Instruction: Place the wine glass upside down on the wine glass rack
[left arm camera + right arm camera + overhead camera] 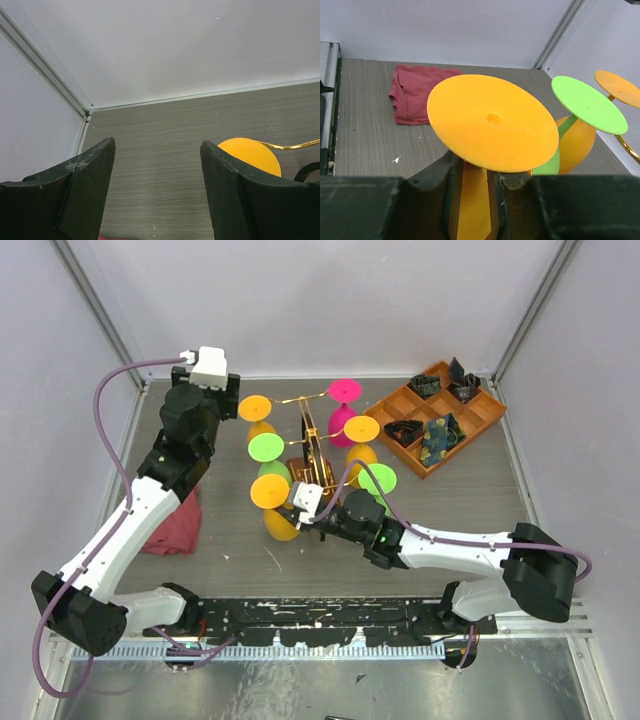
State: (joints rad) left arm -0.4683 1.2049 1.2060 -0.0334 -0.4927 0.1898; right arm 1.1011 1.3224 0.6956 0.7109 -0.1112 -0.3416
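The wine glass rack (305, 472) stands mid-table, a dark wooden base with gold wire arms (300, 400). Several coloured glasses hang on it upside down, among them a pink one (345, 390) and a green one (265, 447). My right gripper (302, 518) is shut on the stem of an orange wine glass (270, 492), held upside down just left of the rack's front. In the right wrist view the stem (475, 200) sits between my fingers, under the glass's round foot (492, 122). My left gripper (232, 405) is open and empty at the back left, beside an orange glass foot (250, 155).
A red cloth (172, 525) lies at the left, also in the right wrist view (417, 95). An orange compartment tray (470, 443) with dark items sits at the back right. A green glass (587, 104) and an orange foot (620, 87) hang close on the right.
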